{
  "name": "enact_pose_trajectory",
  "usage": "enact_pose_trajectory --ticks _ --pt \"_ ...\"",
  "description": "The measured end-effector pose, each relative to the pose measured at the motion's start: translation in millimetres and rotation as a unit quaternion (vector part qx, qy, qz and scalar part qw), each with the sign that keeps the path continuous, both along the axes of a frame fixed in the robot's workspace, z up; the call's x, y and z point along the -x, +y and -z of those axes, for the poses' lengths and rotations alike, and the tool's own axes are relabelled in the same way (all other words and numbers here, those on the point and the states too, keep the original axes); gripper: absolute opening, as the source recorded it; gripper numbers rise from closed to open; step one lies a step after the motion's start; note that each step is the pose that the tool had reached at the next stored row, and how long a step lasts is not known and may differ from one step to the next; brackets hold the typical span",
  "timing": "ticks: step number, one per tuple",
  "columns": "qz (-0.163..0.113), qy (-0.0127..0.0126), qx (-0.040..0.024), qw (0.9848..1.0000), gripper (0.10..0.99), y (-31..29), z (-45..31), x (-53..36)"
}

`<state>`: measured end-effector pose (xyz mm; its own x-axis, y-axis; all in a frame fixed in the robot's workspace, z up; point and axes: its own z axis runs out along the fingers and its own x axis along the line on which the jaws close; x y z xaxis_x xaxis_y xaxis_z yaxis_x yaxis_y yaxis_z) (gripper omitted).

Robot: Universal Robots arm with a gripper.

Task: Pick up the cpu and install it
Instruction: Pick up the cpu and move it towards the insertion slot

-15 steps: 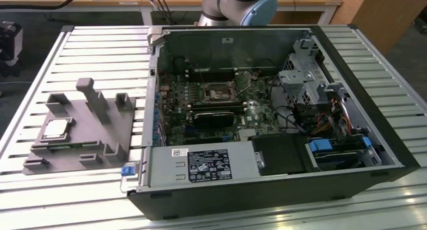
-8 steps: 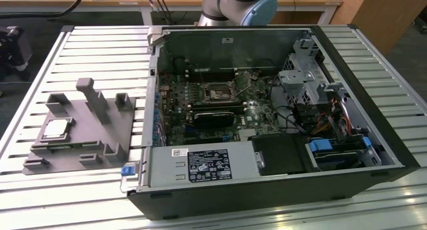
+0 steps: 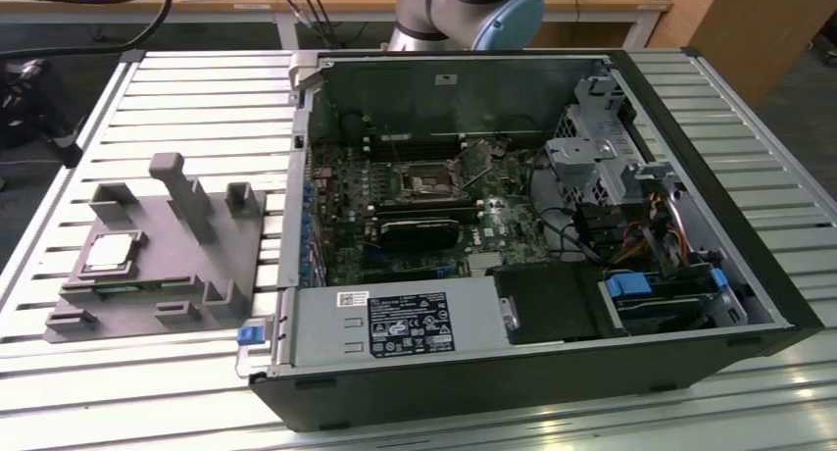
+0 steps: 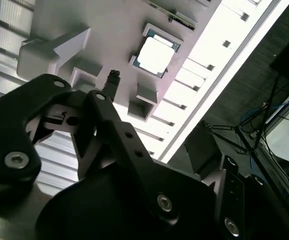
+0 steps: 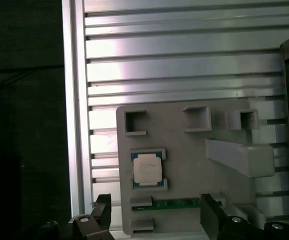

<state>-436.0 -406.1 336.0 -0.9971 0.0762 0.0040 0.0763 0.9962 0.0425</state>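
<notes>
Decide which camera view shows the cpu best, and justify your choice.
The first wrist view: the cpu faces the camera squarely, unobstructed, seated in the grey tray. The second wrist view shows it tilted, its top glaring white. The exterior view shows it from farther off, at the exterior view's left.

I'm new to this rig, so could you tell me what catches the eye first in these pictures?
The open computer case dominates the slatted table, its motherboard exposed. At the exterior view's left sits a grey tray with the cpu lying on it. In the first wrist view the gripper hangs open near the tray, holding nothing and clear of the cpu.
</notes>
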Motion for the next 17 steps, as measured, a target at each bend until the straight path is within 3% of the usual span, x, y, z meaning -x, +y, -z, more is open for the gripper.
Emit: enact_pose_trajectory --ticks 2,4,5,17 --pt "0.0 0.0004 0.0 1.0 0.875 -1.1 3.6 0.0" --pt "-0.002 0.0013 0.0 1.0 0.875 -2.3 7.2 0.0" --pt "-0.004 0.0015 0.0 1.0 0.937 -3.1 9.2 0.0" --pt "-0.007 0.0016 0.0 1.0 0.937 -6.0 30.9 0.0"
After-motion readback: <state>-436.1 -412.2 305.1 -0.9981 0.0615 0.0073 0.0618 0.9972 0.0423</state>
